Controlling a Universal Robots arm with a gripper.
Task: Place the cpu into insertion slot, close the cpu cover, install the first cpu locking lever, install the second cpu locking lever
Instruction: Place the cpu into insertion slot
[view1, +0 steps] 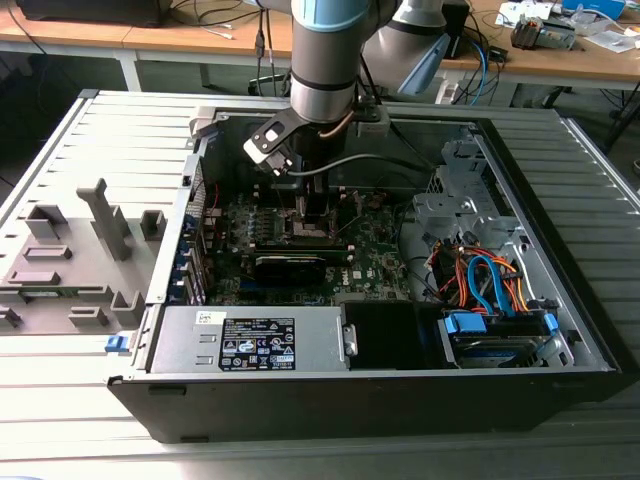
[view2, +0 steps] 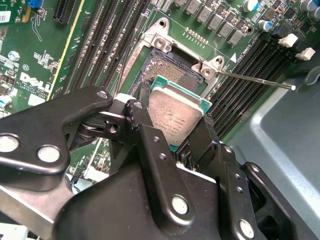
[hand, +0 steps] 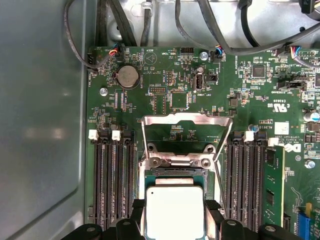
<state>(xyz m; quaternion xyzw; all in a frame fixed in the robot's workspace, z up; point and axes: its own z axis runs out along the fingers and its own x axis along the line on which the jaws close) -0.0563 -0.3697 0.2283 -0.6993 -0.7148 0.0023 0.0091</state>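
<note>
My gripper (view2: 172, 122) is shut on the cpu (view2: 176, 111), a small square chip with a pale silver top, one black finger on each of two opposite edges. The chip hangs just over the near part of the insertion slot (view2: 167, 67), whose pin field lies bare beyond it. In the first wrist view the cpu (hand: 174, 210) sits between the fingers, and the cpu cover (hand: 186, 118), a thin metal frame, stands swung up behind the slot. A thin locking lever (view2: 252, 80) sticks out free beside the socket. In the exterior view the gripper (view1: 310, 215) reaches down onto the motherboard (view1: 375, 255).
Rows of black memory slots (hand: 112, 175) flank the socket on both sides, one holding a green module (hand: 272, 185). Cables (hand: 125, 25) run along the board's edge. The open computer case (view1: 330, 395) holds a power supply, a drive bay with blue and orange cables (view1: 490, 285), and a black card (view1: 290, 265).
</note>
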